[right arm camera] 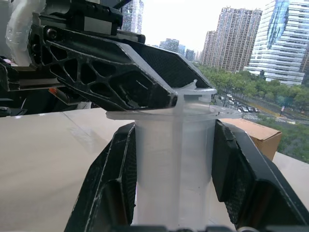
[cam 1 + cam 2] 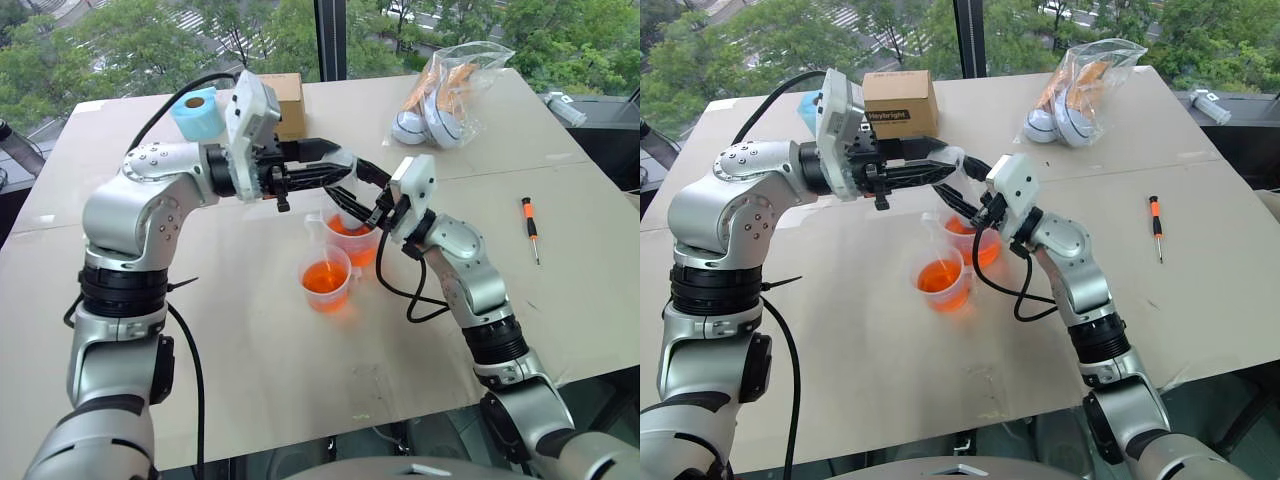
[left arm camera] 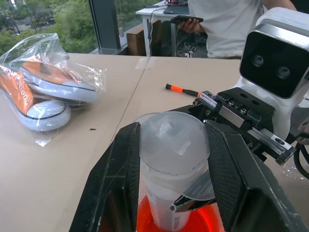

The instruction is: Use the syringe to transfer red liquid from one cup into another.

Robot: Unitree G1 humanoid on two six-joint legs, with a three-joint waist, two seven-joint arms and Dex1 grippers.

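Both arms crowd the space over the two cups [image 2: 340, 255] at the desk [image 2: 250, 370] centre. The near desk lies open; a screwdriver [image 2: 530, 228] lies to the right, while a bag [image 2: 450, 85], box [image 2: 900, 103] and tape roll [image 2: 195, 113] line the far edge.

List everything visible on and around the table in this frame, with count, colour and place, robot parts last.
syringe: 1, clear, upright over the taller cup, held by both end effectors
cups: 2, clear with orange-red liquid, table centre; handled one nearer the robot, taller one behind it
screwdriver: 1, orange and black, table's right side
plastic bag of shoes: 1, clear with white-orange contents, far right
cardboard box: 1, brown, far centre
tape roll: 1, light blue, beside the box
table: 1, beige
person: 1, white top, beyond the table
left end effector: black, closed around the syringe's top
right end effector: black, gripping the barrel
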